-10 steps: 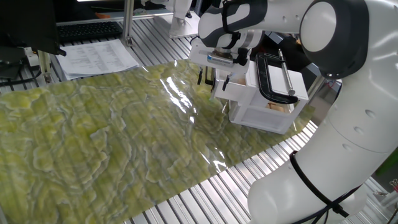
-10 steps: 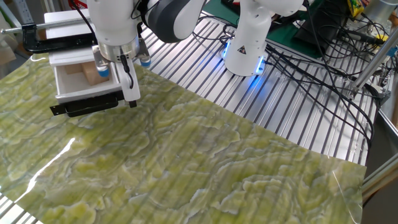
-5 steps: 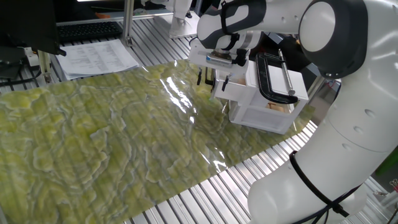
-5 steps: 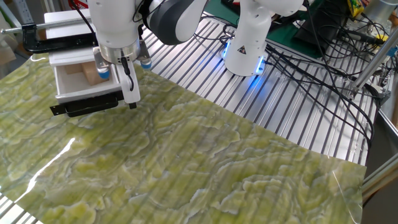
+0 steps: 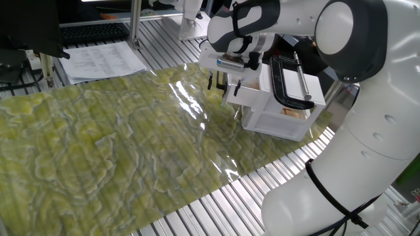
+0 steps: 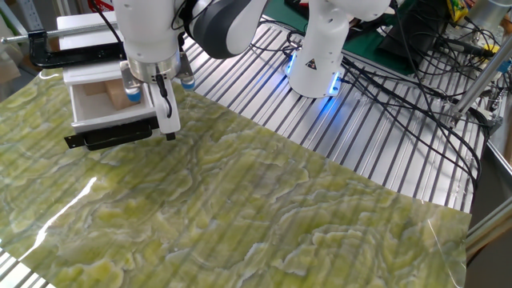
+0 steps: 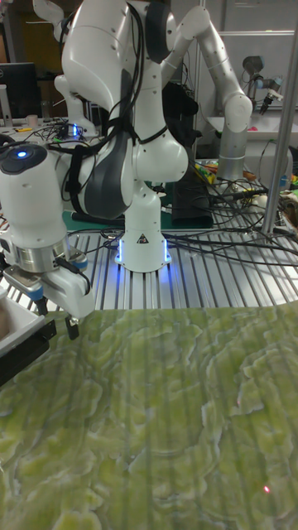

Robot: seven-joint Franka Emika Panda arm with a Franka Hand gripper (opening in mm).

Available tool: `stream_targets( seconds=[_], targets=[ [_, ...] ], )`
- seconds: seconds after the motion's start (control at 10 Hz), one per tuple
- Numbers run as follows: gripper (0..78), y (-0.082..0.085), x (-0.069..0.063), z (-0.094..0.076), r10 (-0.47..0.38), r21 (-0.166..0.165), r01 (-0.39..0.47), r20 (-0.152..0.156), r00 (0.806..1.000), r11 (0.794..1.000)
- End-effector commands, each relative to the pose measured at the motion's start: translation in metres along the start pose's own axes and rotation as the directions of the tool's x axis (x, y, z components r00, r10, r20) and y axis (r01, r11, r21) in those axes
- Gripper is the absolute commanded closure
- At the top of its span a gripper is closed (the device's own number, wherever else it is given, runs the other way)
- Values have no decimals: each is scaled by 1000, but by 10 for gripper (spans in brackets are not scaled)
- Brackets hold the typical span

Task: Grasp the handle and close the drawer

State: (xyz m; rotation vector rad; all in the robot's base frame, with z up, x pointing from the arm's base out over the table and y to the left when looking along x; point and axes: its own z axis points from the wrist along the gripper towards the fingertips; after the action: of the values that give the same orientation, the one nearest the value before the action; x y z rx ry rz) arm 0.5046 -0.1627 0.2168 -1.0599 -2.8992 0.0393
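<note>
Nothing moved, arm bent low over open drawer (image 6: 102, 104), fingers (image 6: 169, 120) open by handle (image 6: 112, 136)

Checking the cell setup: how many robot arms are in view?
At least 4. One white arm reaches over the open drawer, its gripper by the handle. At least three more arms stand farther back, visible in the tall view. Others may be out of frame.

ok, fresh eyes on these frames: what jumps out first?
The big white Franka arm dominates, bent over the far edge of the green marbled mat. Its gripper sits right at the open drawer of a small white cabinet, by the black handle; it is not closed on the handle. A large black clamp lies across the cabinet top.
</note>
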Motion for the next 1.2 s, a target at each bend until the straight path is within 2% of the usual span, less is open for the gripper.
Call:
stream_targets(
  seconds=[0.1, 0.2, 1.2],
  targets=[
    [1, 1, -1, -1, 4, 1, -4, 7, 1000, 1000],
    [759, 1, -1, -1, 4, 1, -4, 7, 1000, 1000],
    [759, 1, -1, -1, 4, 1, -4, 7, 1000, 1000]
  ],
)
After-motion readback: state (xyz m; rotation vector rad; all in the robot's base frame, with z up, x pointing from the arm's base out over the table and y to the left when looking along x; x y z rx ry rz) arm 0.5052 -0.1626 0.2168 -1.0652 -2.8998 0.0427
